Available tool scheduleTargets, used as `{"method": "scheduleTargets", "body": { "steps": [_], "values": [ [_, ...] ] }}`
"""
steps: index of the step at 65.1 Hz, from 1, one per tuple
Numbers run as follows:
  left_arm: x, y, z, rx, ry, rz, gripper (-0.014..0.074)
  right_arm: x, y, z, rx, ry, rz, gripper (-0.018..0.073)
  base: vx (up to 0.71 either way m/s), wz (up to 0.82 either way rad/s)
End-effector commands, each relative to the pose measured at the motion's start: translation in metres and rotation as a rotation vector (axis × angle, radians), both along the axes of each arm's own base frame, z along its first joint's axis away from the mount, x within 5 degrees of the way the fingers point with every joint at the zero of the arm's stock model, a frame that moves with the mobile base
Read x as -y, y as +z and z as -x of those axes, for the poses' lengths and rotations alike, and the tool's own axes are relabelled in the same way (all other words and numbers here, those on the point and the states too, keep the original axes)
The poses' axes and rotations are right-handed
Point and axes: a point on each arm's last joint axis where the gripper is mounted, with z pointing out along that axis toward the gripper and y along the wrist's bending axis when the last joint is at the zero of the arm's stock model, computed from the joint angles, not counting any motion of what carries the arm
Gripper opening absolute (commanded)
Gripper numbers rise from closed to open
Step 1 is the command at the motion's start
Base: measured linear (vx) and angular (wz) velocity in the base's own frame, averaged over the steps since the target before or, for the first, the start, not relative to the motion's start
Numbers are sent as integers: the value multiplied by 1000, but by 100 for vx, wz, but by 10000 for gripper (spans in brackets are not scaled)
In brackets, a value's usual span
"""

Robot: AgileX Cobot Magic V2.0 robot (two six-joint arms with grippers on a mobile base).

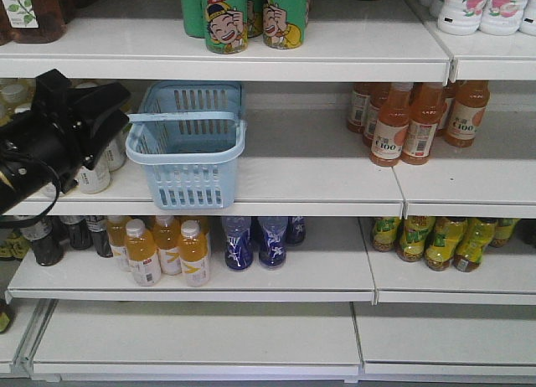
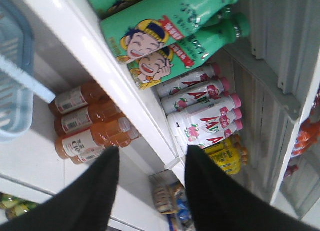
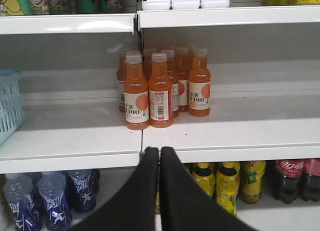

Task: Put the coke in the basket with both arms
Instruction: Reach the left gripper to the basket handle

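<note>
The right gripper (image 3: 159, 152) has its black fingers pressed together on nothing; the left gripper (image 2: 152, 153) stands spread and empty; the coke (image 3: 287, 180), dark liquid under a red label with white script, cap out of sight, stands on the lower shelf (image 3: 280, 212) at far right; the light blue basket (image 1: 188, 186) sits on the middle shelf (image 1: 318, 165).

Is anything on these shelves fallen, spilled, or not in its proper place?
Only the basket stands out: it sits on a shelf among the bottles, with its handle lying across the opening. The bottles stand upright, and nothing looks spilled.
</note>
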Motion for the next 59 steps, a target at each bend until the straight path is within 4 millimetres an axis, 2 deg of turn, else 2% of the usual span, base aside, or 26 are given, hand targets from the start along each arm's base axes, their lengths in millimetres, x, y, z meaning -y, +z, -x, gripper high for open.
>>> {"method": "scheduleTargets", "body": {
  "steps": [1, 8, 20, 40, 59],
  "values": [
    [4, 5, -10, 5, -35, 201, 476, -1, 5, 1, 75, 7, 25, -5, 0, 0],
    [4, -18, -25, -48, -30, 329, 556, -1, 5, 1, 75, 7, 25, -5, 0, 0],
    [5, -50, -55, -81, -2, 392, 565, -1, 5, 1, 75, 7, 25, -5, 0, 0],
    [10, -61, -109, -53, -3, 387, 565, -1, 5, 1, 75, 7, 25, -5, 0, 0],
    [11, -73, -144, -86, 39, 351, 565, -1, 5, 1, 75, 7, 25, -5, 0, 0]
  ]
}}
